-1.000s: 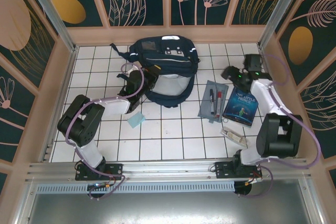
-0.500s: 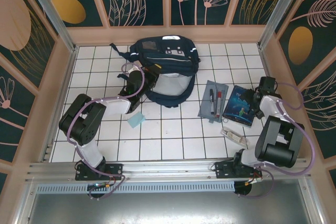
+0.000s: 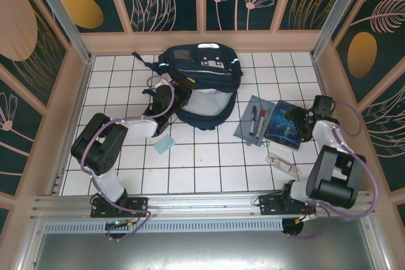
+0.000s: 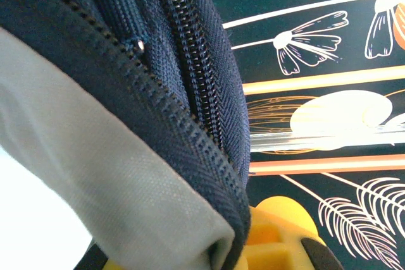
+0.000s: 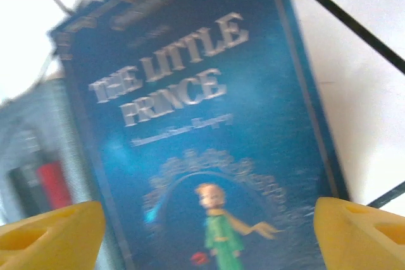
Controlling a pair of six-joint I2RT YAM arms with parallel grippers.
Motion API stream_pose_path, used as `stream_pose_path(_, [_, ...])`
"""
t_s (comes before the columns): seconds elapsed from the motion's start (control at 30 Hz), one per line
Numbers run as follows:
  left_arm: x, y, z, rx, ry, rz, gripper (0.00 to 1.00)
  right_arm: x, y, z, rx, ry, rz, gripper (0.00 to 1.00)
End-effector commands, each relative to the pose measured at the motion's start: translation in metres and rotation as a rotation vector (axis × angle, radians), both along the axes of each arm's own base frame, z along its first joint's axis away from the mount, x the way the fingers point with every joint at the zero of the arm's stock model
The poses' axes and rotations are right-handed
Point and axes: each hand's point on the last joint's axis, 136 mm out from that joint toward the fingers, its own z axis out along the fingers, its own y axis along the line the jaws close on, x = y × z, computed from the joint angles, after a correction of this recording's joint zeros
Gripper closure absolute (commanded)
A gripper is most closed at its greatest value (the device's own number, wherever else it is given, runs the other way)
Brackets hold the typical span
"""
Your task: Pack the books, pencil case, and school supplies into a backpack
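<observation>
Two yellow fingers (image 5: 50, 232) of your right gripper (image 3: 303, 118) stand wide apart with nothing held. Between them lies the dark-blue paperback book with the "Little Prince" cover (image 5: 209, 124). It lies flat on the white tiled table (image 3: 209, 169), its left edge against the flat grey-blue pencil case (image 3: 253, 120) with its red and black pens. The large navy fabric backpack (image 3: 199, 71) sits well to the left at the back, its grey-lined mouth facing you.

The step in hand looks like gripping the book. A thin, flat cover gives little to bite, so come in low at the right-hand edge, work one finger under it, and close slowly. Lift away from the pencil case so you don't drag it along.

Your left gripper (image 3: 169, 100) is at the backpack's zippered rim. Whether its jaws are clamped on the fabric cannot be told, so confirm the mouth is held open before carrying the book across.
</observation>
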Motion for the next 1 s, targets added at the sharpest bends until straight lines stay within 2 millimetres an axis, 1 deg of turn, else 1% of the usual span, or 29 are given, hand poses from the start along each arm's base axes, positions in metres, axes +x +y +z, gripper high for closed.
stream_pose_path(0.0, [-0.007,-0.015,0.041,-0.093,-0.109,-0.069,1.0,0.007,0.011,0.022,0.037,-0.09,0.049,0.16])
stream_pose_path(0.03, [-0.007,-0.015,0.041,-0.093,-0.109,-0.07,1.0,0.005,0.009,0.019,0.022,-0.077,0.044,0.16])
stream_pose_path(0.13, [-0.008,-0.014,0.042,-0.094,-0.111,-0.073,1.0,-0.005,-0.011,0.002,-0.078,0.015,-0.004,0.14])
stream_pose_path(0.23, [-0.009,-0.013,0.042,-0.087,-0.111,-0.07,1.0,-0.01,-0.029,-0.007,-0.163,0.077,-0.052,0.12])
stream_pose_path(0.37, [-0.011,-0.012,0.043,-0.086,-0.113,-0.066,1.0,-0.015,-0.043,-0.021,-0.217,0.139,-0.096,0.11])
stream_pose_path(0.47, [-0.011,-0.012,0.043,-0.087,-0.113,-0.067,1.0,-0.015,-0.038,-0.038,-0.189,0.175,-0.077,0.12])
stream_pose_path(0.5, [-0.011,-0.012,0.042,-0.088,-0.111,-0.068,1.0,-0.013,-0.031,-0.044,-0.15,0.173,-0.052,0.11])
stream_pose_path(0.57, [-0.011,-0.012,0.043,-0.092,-0.111,-0.071,1.0,-0.007,-0.014,-0.048,-0.076,0.143,0.004,0.12])
stream_pose_path(0.67, [-0.011,-0.013,0.041,-0.093,-0.107,-0.075,1.0,0.001,0.004,-0.041,0.009,0.074,0.059,0.13])
stream_pose_path(0.77, [-0.011,-0.014,0.039,-0.093,-0.102,-0.079,1.0,0.011,0.019,-0.016,0.077,-0.028,0.098,0.14])
stream_pose_path(0.9, [-0.012,-0.014,0.038,-0.097,-0.097,-0.081,1.0,0.016,0.03,0.02,0.111,-0.142,0.128,0.16])
stream_pose_path(0.97, [-0.012,-0.014,0.04,-0.101,-0.1,-0.083,1.0,0.017,0.034,0.03,0.124,-0.178,0.14,0.18])
